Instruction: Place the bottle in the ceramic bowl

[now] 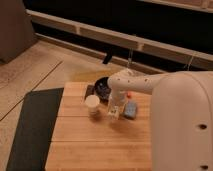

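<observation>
Hand (115, 106) is low over the middle of the wooden surface (95, 145), at the end of the white arm (132, 82), which reaches in from the right and bends straight down. It sits right on top of the bottle (114, 114). Bottle is on or just above the surface, between the cup (92, 106) on its left and the blue block (131, 110) on its right, close to both. Only a pale bit with a yellowish label shows under the hand. The hand is closed, but cannot tell whether it is clamped on the bottle; the wrist covers that spot.

Bowl (100, 86) is behind the cup, near the far edge of the surface, partly hidden by the arm. Looks like nothing is in it, though part of the inside is blocked.

Judgement: grasp step, early in the task. The vertical approach makes sense because cup and block crowd the bottle from both sides, so top-down is the only clean way in. The next move would need a lift high enough to pass the cup rim, then a short carry back and left to the bowl. Risks: clipping the cup on the way, or the bottle slipping if held near the cap.
</observation>
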`<state>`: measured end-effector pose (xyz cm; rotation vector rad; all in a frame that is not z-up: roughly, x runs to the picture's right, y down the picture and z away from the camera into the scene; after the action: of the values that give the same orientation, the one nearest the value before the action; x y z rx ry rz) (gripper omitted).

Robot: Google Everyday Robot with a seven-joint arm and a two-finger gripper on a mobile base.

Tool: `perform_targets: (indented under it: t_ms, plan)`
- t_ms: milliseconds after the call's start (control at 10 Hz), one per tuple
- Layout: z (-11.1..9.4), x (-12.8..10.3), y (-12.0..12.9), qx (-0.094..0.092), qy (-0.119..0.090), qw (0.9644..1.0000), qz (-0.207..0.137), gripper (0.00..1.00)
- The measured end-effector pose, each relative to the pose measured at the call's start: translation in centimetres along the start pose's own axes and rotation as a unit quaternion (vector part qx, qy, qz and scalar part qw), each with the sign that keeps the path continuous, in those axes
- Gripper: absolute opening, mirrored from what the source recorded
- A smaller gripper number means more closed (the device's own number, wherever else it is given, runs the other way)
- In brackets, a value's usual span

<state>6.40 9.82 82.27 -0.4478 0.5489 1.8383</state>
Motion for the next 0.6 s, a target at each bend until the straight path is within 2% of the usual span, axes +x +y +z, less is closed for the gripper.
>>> perform_targets:
  t_ms: [200,300,400,600]
  plan:
    - [-6.2,-0.2,1.4,-0.003,-0.071,0.9974,0.008,0.0]
    - [-9.8,0.1,2.7,-0.005,-0.112,0.9937,-0.004,0.0]
    - [-12.6,0.3,3.3,-0.003,-0.143,0.9895,-0.018,0.0]
    - [-17.0,0.2,4.5,0.007,-0.191,0.9802,-0.051,0.0]
